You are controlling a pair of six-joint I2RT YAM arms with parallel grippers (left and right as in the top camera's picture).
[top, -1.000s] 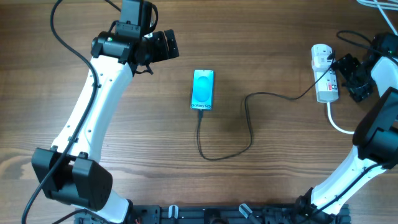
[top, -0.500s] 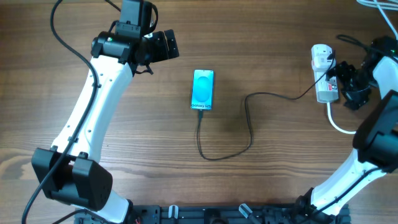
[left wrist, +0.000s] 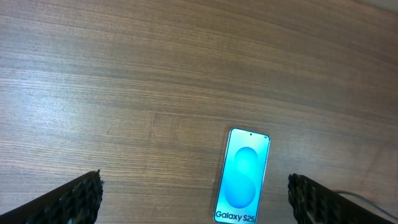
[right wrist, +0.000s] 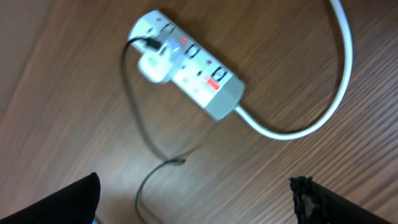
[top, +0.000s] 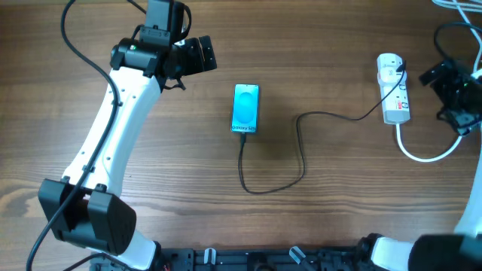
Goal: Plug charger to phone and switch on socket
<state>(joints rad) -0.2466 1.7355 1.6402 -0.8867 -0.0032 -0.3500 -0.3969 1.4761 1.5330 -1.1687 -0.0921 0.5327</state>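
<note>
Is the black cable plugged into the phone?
Seemingly in: the charger meets the phone at its lower edge; the joint is too small to confirm.

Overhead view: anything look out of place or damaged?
Nothing stands out. The cyan-screened phone lies flat, the thin black charger cable loops untangled to the white power strip; nothing spilled or broken.

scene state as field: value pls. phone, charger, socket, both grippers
phone: flat on table, cyan screen up, reads Galaxy S25
charger: black cable, one end at phone's lower edge (seating too small to tell), other end in white adapter on socket
socket: white strip, right side of table, thick white cord looping off it; on or off cannot tell
left gripper: open, empty, above table beside phone
right gripper: open, empty, clear of socket
</note>
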